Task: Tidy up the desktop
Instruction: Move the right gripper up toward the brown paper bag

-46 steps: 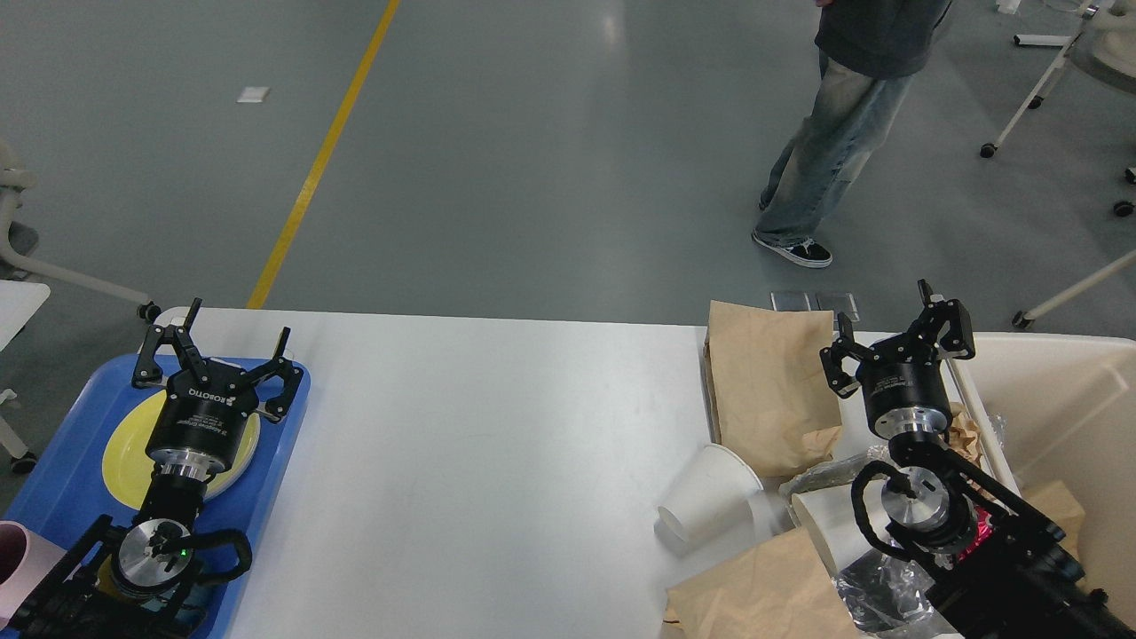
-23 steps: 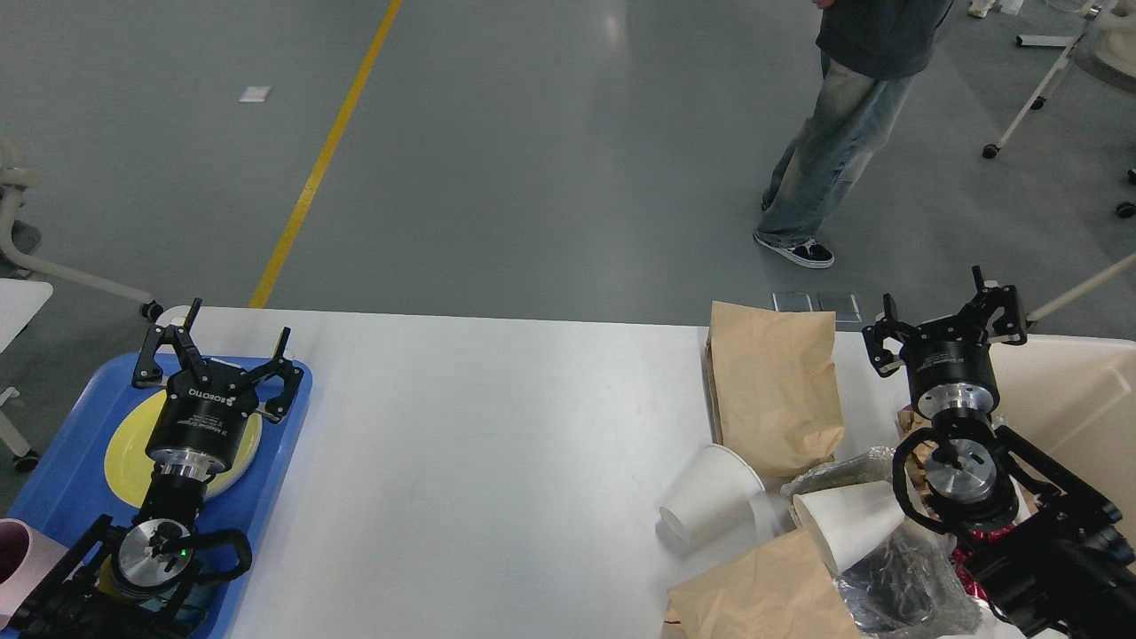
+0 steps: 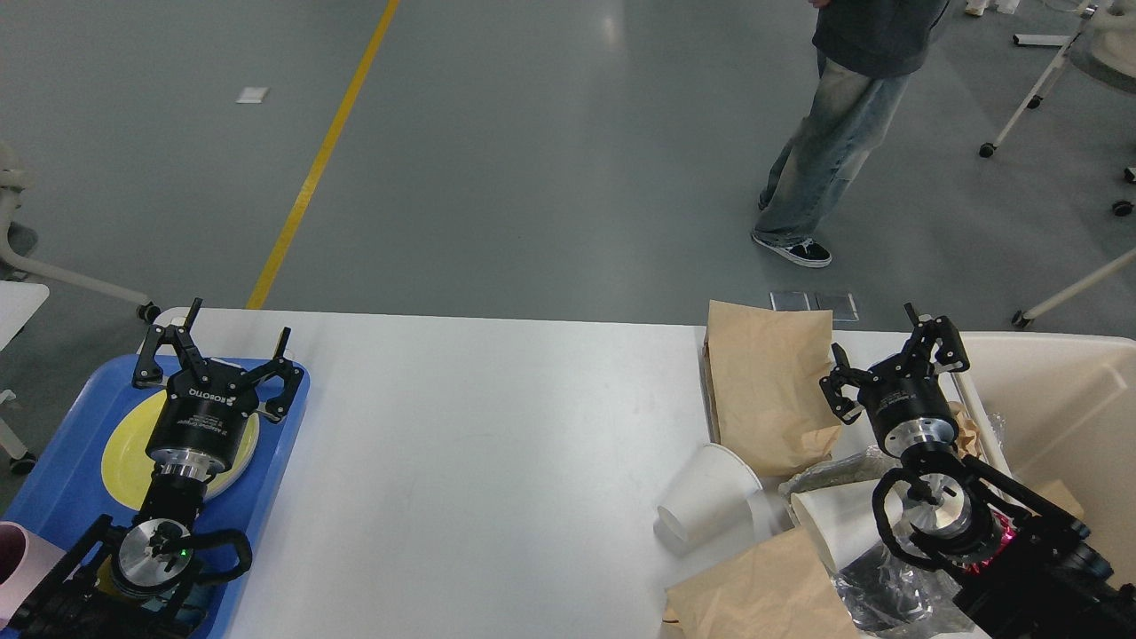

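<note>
White desktop (image 3: pixel 497 461) spans the view; wide bare stretch in the middle, btwn the two grippers, nothing on it. Far edge runs straight, floor beyond.

L gripper (image 3: pixel 213 359), fingers spread, empty, hovers over a blue tray (image 3: pixel 62 461) at the desktop's left end; 1 yellow plate (image 3: pixel 124 448) sits under it on the tray.

R gripper (image 3: pixel 892 364), fingers spread, empty, hangs at the right end, next to the rim of a beige bin (image 3: pixel 1065 399) on its right. Left of it lies 1 flat paper bag (image 3: pixel 768 386); nearer the robot, 2 white cups (image 3: pixel 710 497) on their sides and a 2nd bag (image 3: pixel 763 595). Clutter crowds the R gripper.

1 person (image 3: pixel 843 124) stands on the floor past the far edge.
</note>
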{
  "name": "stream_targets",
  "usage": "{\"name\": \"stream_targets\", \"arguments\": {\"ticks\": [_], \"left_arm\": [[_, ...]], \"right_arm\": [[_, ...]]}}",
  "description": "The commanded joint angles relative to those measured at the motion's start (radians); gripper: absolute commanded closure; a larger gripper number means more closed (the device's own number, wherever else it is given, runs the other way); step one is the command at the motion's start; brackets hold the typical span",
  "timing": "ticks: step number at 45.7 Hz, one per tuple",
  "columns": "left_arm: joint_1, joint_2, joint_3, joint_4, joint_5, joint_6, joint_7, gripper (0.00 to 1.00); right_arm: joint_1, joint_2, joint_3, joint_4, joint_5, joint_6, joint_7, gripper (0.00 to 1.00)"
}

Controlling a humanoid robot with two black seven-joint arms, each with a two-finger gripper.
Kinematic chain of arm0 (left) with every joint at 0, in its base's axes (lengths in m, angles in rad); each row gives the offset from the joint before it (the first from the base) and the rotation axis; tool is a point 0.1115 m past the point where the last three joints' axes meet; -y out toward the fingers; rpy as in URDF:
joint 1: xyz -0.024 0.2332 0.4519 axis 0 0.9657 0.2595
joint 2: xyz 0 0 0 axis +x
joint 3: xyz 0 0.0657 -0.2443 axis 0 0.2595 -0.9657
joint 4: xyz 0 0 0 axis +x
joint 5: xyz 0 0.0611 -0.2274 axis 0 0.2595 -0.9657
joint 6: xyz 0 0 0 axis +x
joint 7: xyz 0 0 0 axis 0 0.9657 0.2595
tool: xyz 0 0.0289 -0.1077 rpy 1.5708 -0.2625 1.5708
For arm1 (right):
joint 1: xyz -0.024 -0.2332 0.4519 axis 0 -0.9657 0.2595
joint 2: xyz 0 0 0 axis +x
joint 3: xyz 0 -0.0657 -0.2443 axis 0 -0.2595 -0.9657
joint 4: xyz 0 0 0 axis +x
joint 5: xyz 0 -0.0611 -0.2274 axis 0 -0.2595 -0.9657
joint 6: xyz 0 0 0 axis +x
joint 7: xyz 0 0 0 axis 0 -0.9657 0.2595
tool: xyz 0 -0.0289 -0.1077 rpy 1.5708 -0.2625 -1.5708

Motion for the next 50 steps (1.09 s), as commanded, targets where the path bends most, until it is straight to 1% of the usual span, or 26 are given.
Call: {"name": "stream_targets", "arguments": {"ticks": [1, 6, 9, 17, 28, 38, 44, 48, 50], "left_arm": [[0.000, 0.000, 0.000, 0.000, 0.000, 0.000, 0.000, 0.04], [0.000, 0.000, 0.000, 0.000, 0.000, 0.000, 0.000, 0.04], [0.000, 0.000, 0.000, 0.000, 0.000, 0.000, 0.000, 0.04], [0.000, 0.000, 0.000, 0.000, 0.000, 0.000, 0.000, 0.04], [0.000, 0.000, 0.000, 0.000, 0.000, 0.000, 0.000, 0.04], [0.000, 0.000, 0.000, 0.000, 0.000, 0.000, 0.000, 0.04], [0.000, 0.000, 0.000, 0.000, 0.000, 0.000, 0.000, 0.04], [0.000, 0.000, 0.000, 0.000, 0.000, 0.000, 0.000, 0.04], [0.000, 0.000, 0.000, 0.000, 0.000, 0.000, 0.000, 0.04]], "right_arm": [[-0.001, 0.002, -0.011, 0.002, -0.001, 0.000, -0.011, 0.00], [0.005, 0.002, -0.049, 0.001, -0.001, 0.000, -0.049, 0.00], [0.009, 0.003, -0.062, 0.005, -0.001, 0.000, -0.062, 0.00], [0.017, 0.003, -0.063, 0.024, -0.008, 0.011, -0.060, 0.00], [0.089, 0.005, -0.063, 0.024, -0.012, 0.011, -0.060, 0.00], [0.110, -0.001, -0.072, 0.022, -0.024, -0.001, -0.062, 0.00], [0.150, -0.020, -0.181, 0.021, -0.024, 0.007, -0.060, 0.00], [0.210, -0.115, -0.295, 0.027, -0.021, 0.016, -0.049, 0.00], [0.250, -0.165, -0.365, 0.028, -0.021, 0.037, -0.049, 0.00]]}}
